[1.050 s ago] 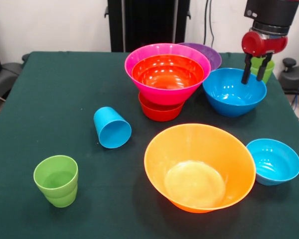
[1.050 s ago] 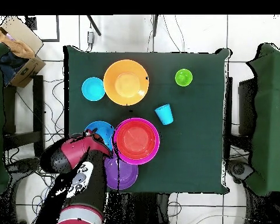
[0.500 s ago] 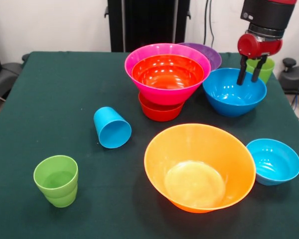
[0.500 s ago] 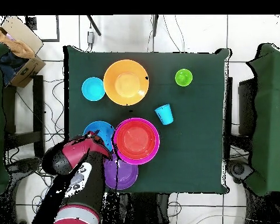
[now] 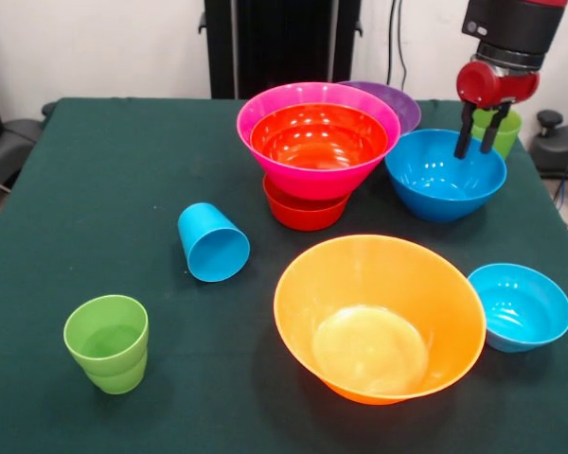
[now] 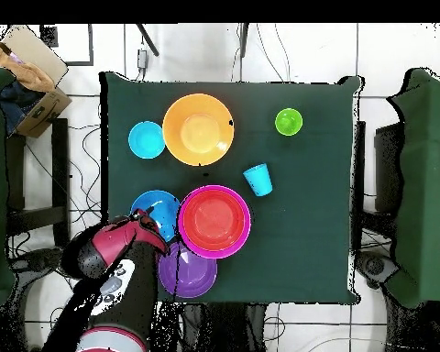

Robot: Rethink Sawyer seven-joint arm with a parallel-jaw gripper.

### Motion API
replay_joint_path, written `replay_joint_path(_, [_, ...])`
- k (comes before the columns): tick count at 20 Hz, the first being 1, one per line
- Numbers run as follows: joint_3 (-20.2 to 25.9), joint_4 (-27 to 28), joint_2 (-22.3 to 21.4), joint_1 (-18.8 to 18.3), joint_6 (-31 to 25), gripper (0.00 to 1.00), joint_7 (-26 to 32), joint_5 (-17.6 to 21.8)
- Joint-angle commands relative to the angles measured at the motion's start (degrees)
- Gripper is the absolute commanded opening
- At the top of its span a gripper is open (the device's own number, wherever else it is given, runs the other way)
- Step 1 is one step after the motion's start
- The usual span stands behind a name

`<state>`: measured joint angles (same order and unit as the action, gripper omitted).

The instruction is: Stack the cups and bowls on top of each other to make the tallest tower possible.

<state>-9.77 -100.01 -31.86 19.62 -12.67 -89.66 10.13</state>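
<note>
Front view: the hand is seen narrowly parted, empty, over the far rim of the blue bowl; a green cup stands just behind. The tower, pink over red-orange, stands beside.

Overhead view: the hand is seen at the arm's end. Bowls are judged light, stiff, slippery; a rim pinch is advised.
</note>
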Motion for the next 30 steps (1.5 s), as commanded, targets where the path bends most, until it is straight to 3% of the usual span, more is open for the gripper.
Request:
replay_joint_path(1, [2.7, 3.5, 0.6, 0.7, -1.7, 1.0, -8.2, -0.6])
replay_joint_path(20, [-0.8, 6.4, 1.8, 5.6, -5.2, 1.0, -9.9, -3.6])
replay_joint_path(30, [-2.1, 5.8, 5.4, 6.1, 0.8, 1.0, -10.6, -3.2])
